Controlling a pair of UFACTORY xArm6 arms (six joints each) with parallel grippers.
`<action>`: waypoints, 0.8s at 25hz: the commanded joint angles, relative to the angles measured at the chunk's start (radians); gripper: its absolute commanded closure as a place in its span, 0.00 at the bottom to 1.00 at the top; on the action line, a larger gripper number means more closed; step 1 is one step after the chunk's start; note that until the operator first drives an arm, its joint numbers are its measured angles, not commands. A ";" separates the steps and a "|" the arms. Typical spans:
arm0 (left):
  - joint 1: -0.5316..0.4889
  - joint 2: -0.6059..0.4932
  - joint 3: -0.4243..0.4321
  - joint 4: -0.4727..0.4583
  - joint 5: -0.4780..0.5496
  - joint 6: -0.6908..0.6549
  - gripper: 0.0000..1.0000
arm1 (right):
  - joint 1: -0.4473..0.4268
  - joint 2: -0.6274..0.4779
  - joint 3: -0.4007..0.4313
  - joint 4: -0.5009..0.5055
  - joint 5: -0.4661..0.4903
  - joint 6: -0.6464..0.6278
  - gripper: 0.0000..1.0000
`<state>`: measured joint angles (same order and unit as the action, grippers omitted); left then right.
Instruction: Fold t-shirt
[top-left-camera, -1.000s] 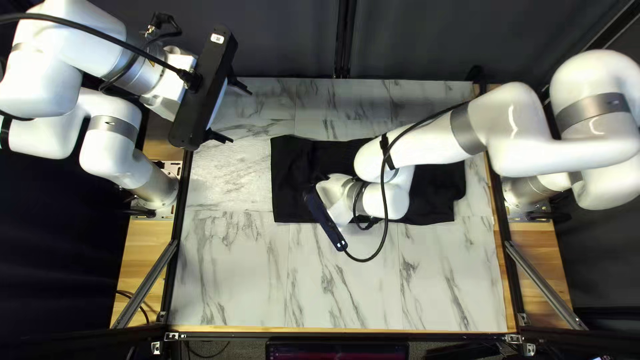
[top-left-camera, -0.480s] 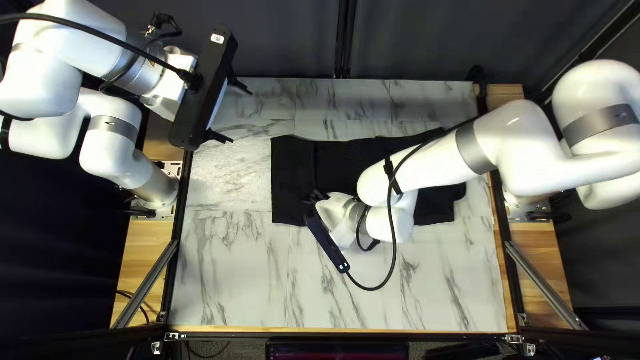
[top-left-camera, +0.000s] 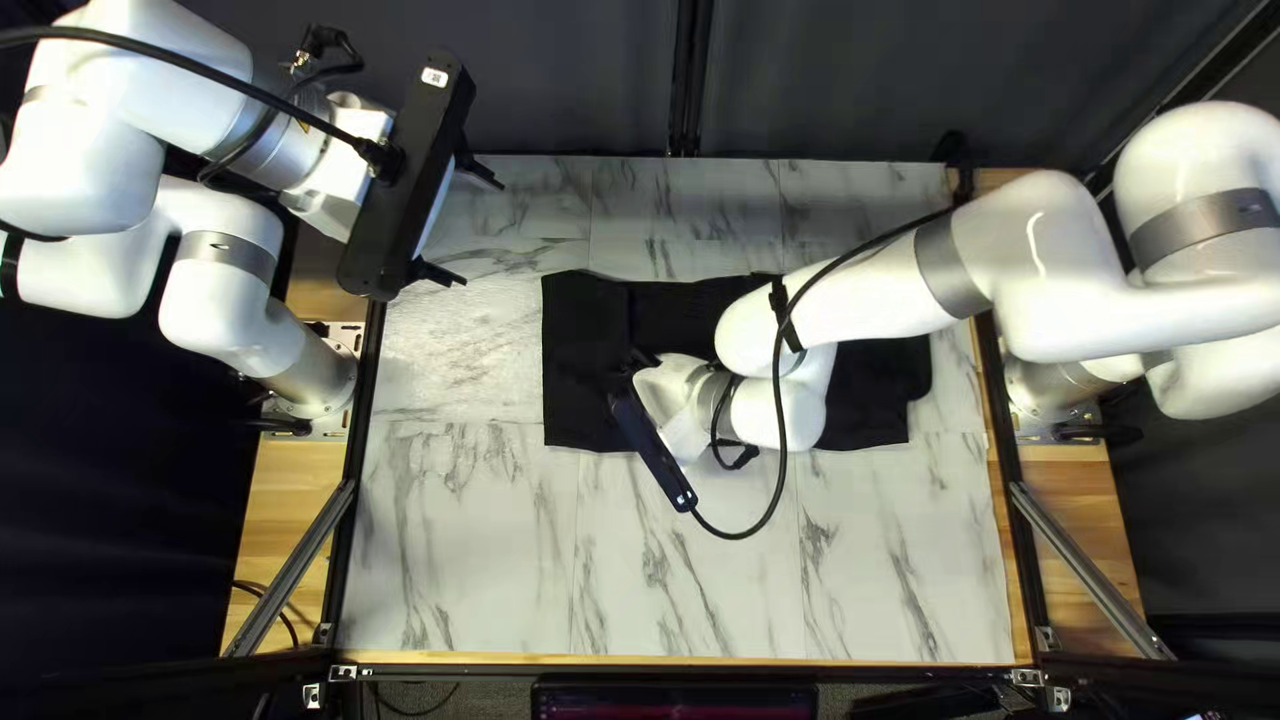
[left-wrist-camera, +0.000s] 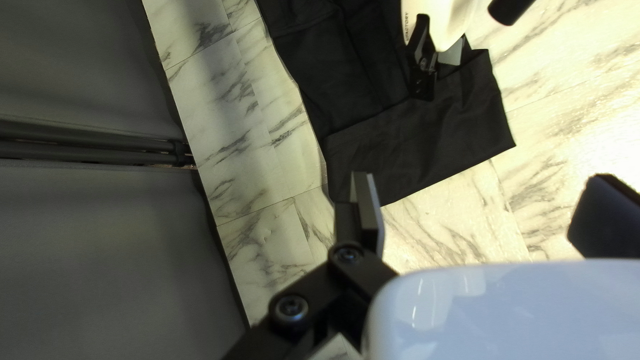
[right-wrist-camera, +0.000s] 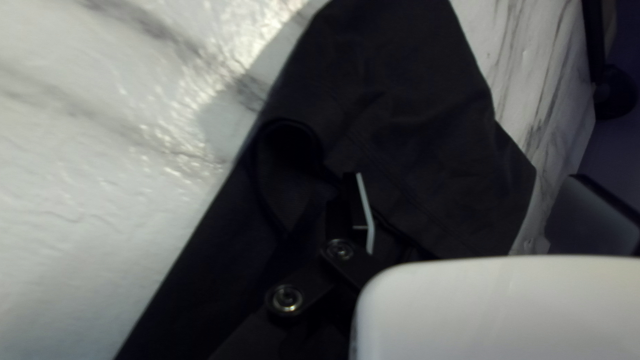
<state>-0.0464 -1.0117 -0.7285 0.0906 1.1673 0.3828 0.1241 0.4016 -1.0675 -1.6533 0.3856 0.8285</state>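
Observation:
The black t-shirt [top-left-camera: 583, 360] lies as a wide, folded strip across the table, partly hidden by my right arm. My right gripper [top-left-camera: 654, 450] is low over its left part, its fingertips mostly hidden there. My left gripper [top-left-camera: 482, 230] hangs open near the table's far left corner, away from the cloth. In the left wrist view the t-shirt [left-wrist-camera: 427, 143] is ahead of my open left gripper [left-wrist-camera: 483, 179], with a finger of my right gripper [left-wrist-camera: 421, 63] at a cloth edge. In the right wrist view, my right gripper [right-wrist-camera: 467, 179] stands open over the t-shirt [right-wrist-camera: 400, 87], beside a curled fold.
The marble-patterned table [top-left-camera: 667, 587] shows all around the cloth, widest on the near side. A cable [top-left-camera: 771, 494] from my right arm loops over the cloth and near side. A dark curtain [top-left-camera: 854, 80] hangs behind the far edge.
My right gripper has moved toward the table's near edge, then partly back toward the far side. My left arm has kept its place, and the visible cloth has hardly changed.

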 commanded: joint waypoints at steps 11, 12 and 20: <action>0.000 0.000 0.000 0.000 0.000 0.000 0.00 | -0.019 -0.004 0.020 -0.034 -0.024 0.023 0.00; 0.000 0.000 0.000 0.000 0.000 0.000 0.00 | -0.020 0.017 -0.001 -0.034 -0.029 0.015 0.00; 0.000 0.000 0.000 0.000 0.000 0.000 0.00 | -0.031 0.064 -0.043 0.002 -0.049 -0.072 0.00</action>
<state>-0.0464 -1.0117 -0.7285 0.0906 1.1673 0.3828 0.0989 0.4621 -1.1065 -1.6618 0.3435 0.7787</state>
